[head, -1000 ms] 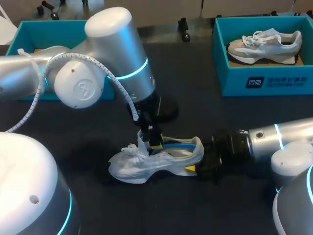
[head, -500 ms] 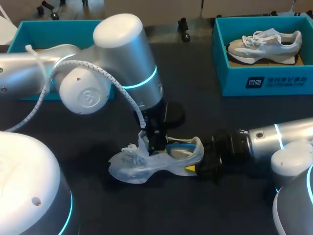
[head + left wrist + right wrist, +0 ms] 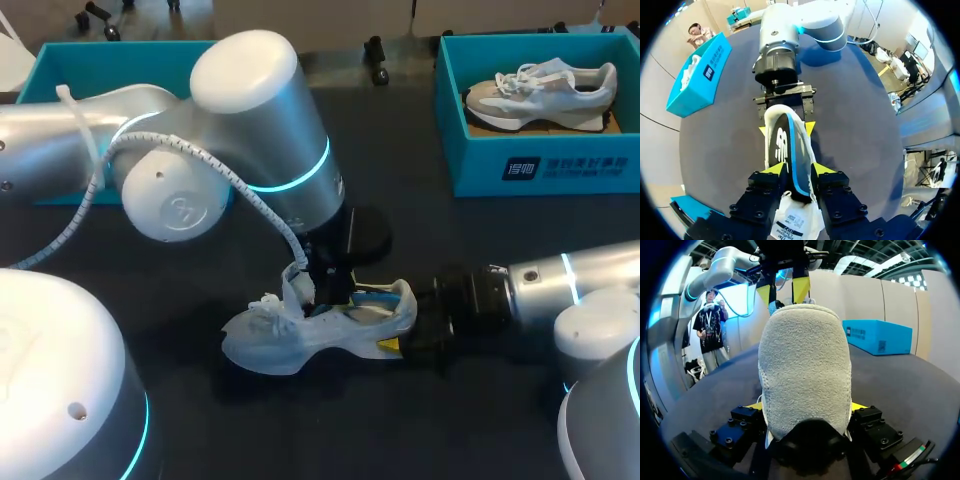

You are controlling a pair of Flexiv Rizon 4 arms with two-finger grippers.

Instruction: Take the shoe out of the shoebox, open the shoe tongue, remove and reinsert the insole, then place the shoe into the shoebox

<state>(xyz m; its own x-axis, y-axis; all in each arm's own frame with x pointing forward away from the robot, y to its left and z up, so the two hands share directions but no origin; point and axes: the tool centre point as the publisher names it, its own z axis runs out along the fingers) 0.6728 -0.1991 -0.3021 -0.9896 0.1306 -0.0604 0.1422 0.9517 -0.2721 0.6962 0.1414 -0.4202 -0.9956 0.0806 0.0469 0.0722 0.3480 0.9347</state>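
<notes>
A white shoe (image 3: 285, 335) lies on its sole on the dark table, toe to the left. My left gripper (image 3: 330, 288) reaches down into its opening. In the left wrist view, a black insole with a blue edge (image 3: 782, 145) stands on edge in the shoe, and the left gripper (image 3: 798, 170) is shut on it just beyond the white tongue label (image 3: 795, 220). My right gripper (image 3: 405, 335) is shut on the shoe's heel (image 3: 805, 365), one yellow tip on each side. The left gripper (image 3: 783, 291) shows beyond the heel.
A teal shoebox (image 3: 540, 165) at the back right holds another light shoe (image 3: 540, 92). A second teal box (image 3: 60, 70) stands at the back left, partly hidden behind my left arm. Bare dark table (image 3: 450, 250) lies between the boxes and the shoe.
My left arm has shifted right, towards the heel, and its gripper has risen a little in the shoe with the insole. The right arm and the shoe have stayed put.
</notes>
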